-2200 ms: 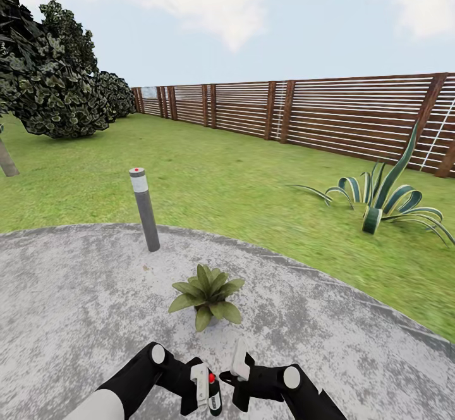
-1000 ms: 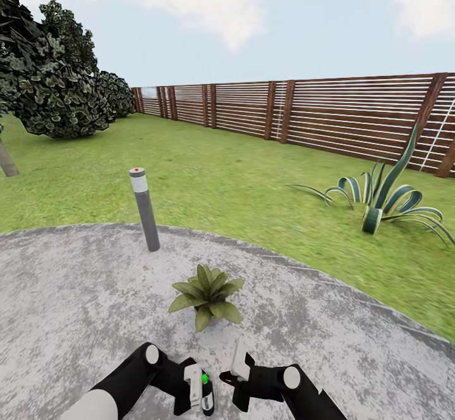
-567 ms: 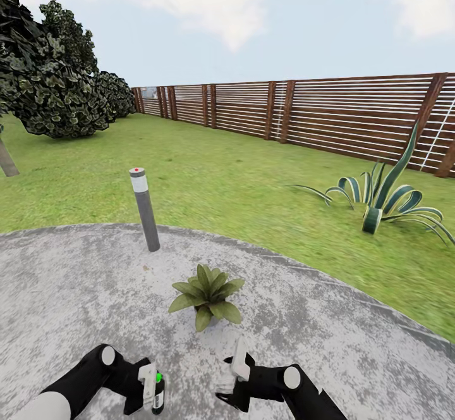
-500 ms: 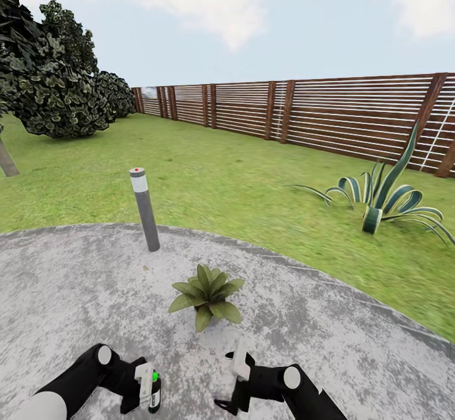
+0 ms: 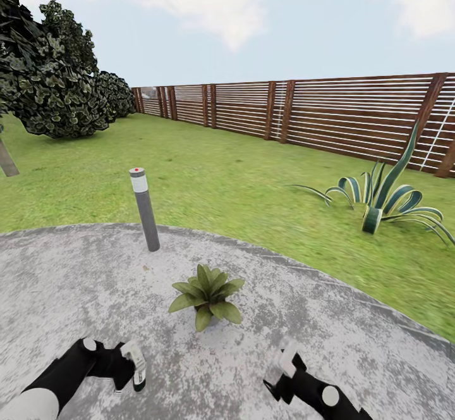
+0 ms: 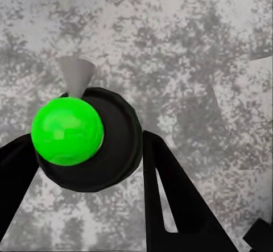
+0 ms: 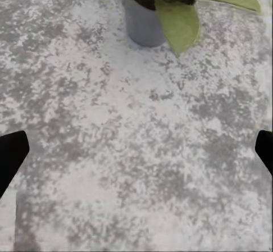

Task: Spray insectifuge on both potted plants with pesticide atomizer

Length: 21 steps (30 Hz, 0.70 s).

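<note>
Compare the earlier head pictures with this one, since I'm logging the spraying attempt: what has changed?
The two arms parted. The left gripper, shut on the pesticide atomizer, swung out to the robot's left, and the bottle's top dot turned from red to green. The right gripper pulled out to the right, its fingers wide apart. The potted plant, bollard lamp and fence stayed put.

My left gripper (image 5: 129, 369): fingers clamped on the pesticide atomizer (image 5: 135, 365). My right gripper (image 5: 281, 369): fingers spread wide, holding nothing.
</note>
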Motion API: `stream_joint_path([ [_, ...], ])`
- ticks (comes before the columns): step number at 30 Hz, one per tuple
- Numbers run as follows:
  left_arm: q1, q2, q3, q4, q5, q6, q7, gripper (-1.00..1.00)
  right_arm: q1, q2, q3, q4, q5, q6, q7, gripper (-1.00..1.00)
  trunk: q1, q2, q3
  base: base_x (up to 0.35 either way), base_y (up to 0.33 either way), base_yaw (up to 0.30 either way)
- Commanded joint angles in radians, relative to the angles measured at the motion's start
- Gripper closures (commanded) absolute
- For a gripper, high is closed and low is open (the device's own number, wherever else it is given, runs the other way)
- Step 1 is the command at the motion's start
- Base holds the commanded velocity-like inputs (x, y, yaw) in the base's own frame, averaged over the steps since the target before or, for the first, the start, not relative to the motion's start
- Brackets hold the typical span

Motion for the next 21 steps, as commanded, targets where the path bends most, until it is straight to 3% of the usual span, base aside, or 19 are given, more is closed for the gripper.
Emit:
stream_joint_path([
  [1,-0.002,-0.009,0.014,-0.010,-0.004,0.037,0.011,1.00,-0.001,-0.004,-0.057,0.045,0.003,-0.004,-0.042,-1.00,0.000,0.000,-0.001,0.000,0.000,0.000],
  [5,-0.005,-0.052,0.022,-0.039,-0.004,0.165,0.044,1.00,0.000,-0.012,-0.293,0.161,0.001,-0.008,-0.231,-1.00,0.000,0.000,-0.001,0.000,0.000,0.000],
  [8,-0.019,-0.079,0.021,-0.044,-0.003,0.257,0.045,1.00,0.001,-0.017,-0.390,0.219,0.001,-0.007,-0.381,-1.00,0.000,0.000,-0.001,0.000,0.000,0.000],
  [10,-0.033,-0.087,0.022,-0.044,-0.002,0.316,0.044,1.00,0.002,-0.018,-0.413,0.268,0.001,-0.009,-0.438,-1.00,0.000,0.000,-0.001,0.000,0.000,0.000],
  [14,-0.045,-0.094,0.020,-0.045,-0.003,0.402,0.018,1.00,0.003,-0.020,-0.428,0.316,0.000,-0.011,-0.471,-1.00,0.000,0.000,-0.001,0.000,0.000,0.000],
  [17,-0.047,-0.094,0.018,-0.046,-0.004,0.444,-0.031,1.00,0.003,-0.020,-0.431,0.324,-0.004,-0.012,-0.476,-1.00,0.000,0.000,-0.001,0.000,0.000,0.000],
  [18,-0.047,-0.093,0.017,-0.046,-0.007,0.466,-0.059,1.00,0.003,-0.019,-0.432,0.325,-0.008,-0.012,-0.477,-1.00,0.000,0.000,-0.001,0.000,0.000,0.000],
  [19,-0.048,-0.086,0.014,-0.053,-0.012,0.524,-0.133,1.00,0.003,-0.019,-0.433,0.329,-0.016,-0.012,-0.478,-1.00,0.000,0.000,-0.001,0.000,0.000,0.000],
  [21,-0.045,-0.083,0.013,-0.069,-0.015,0.545,-0.160,1.00,0.003,-0.019,-0.434,0.330,-0.018,-0.012,-0.478,-1.00,0.000,0.000,-0.001,0.000,0.000,0.000],
])
